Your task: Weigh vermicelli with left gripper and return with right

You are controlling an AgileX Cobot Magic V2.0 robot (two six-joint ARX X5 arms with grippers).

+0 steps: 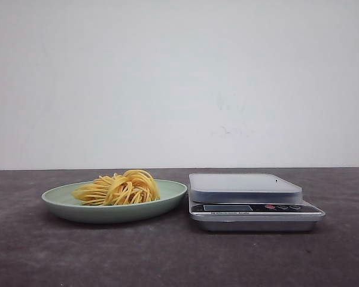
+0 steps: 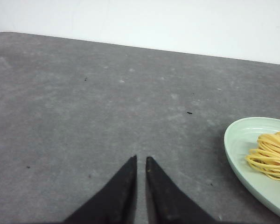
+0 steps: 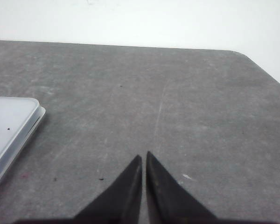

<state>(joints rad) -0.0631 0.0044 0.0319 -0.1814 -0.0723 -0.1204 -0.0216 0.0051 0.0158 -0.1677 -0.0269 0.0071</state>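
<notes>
Vermicelli point(image 1: 118, 188) sits in the pale green plate point(image 1: 60, 197), left of the scale point(image 1: 251, 200), plate & scale nearly touching. Scale pan bare, so weighing not yet begun, I'd judge. Left gripper point(image 2: 141, 161) has tips pressed nearly together w/ a thin slit, nothing held; noodles lie to its right. Right gripper point(image 3: 143, 156) likewise closed & empty, scale to its left. Left arm is nearer the noodles.
</notes>
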